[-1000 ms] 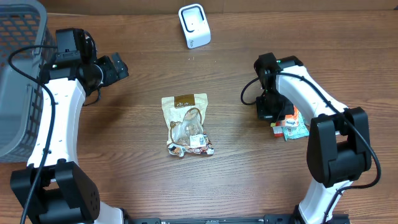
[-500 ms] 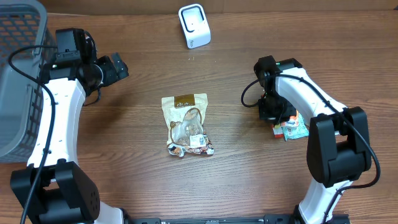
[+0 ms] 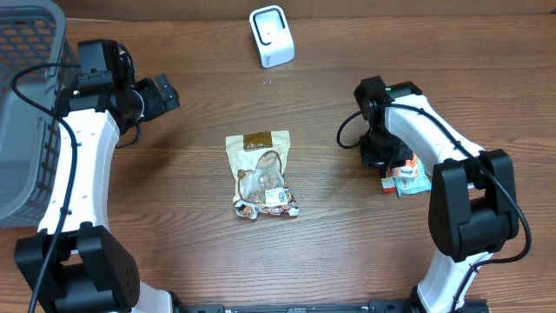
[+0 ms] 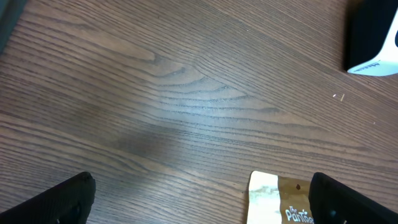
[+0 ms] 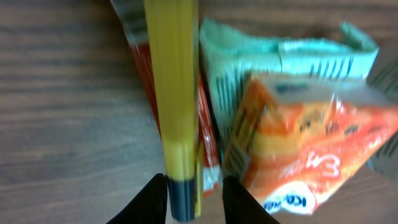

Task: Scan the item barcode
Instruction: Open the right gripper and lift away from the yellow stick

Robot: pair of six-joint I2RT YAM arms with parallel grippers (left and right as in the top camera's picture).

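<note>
The right gripper [image 5: 196, 188] has parted its fingers a little and now narrowly straddles the yellow packet [image 5: 174, 93] lying among other packets, without clearly pinching it, while the left gripper [image 4: 200, 190] waits wide and empty, so picking seems in hand and next calls for a firm close, then carrying to the scanner [image 3: 271, 36].

Wood table [image 3: 174, 243], snack pouch [image 3: 261, 169], packets [image 3: 410, 179], seemingly a scanner [image 3: 272, 36]

A grey mesh basket [image 3: 30, 39] stands at the far left edge of the brown wood-grain bench [image 3: 330, 252], its open top facing up toward the overhead camera.
</note>
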